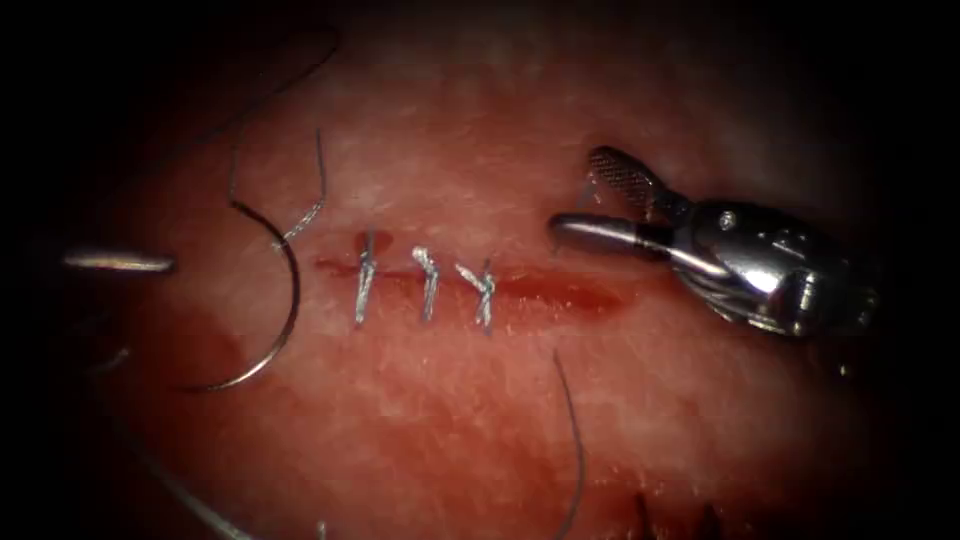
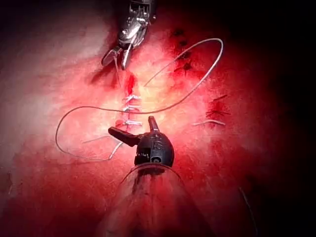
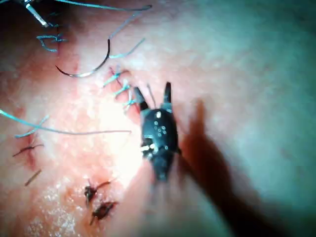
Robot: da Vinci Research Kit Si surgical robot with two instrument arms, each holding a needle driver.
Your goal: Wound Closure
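Observation:
The cut [image 1: 560, 295] runs across the tissue [image 1: 620, 420], with three thread stitches [image 1: 428, 285] closing its left part and its right part gaping. The curved needle [image 1: 290, 300] lies loose on the tissue beyond the cut's left end, held by neither tool, with thread [image 1: 318, 180] trailing from it. My right tool [image 1: 578, 192] hovers just above the cut's right end, jaws open and empty; it is also seen beside the stitches [image 3: 118, 86] as the right tool [image 3: 152, 88]. My left tool [image 1: 115, 263] sits far left of the needle; the left tool [image 2: 131, 124] has its jaws spread, holding nothing.
A long loop of thread [image 2: 197, 84] lies over the tissue beyond the stitches. A loose strand [image 1: 575, 440] curves across the near tissue. Older dark stitch marks [image 3: 98, 202] and red fluid [image 1: 190, 350] mark the surface.

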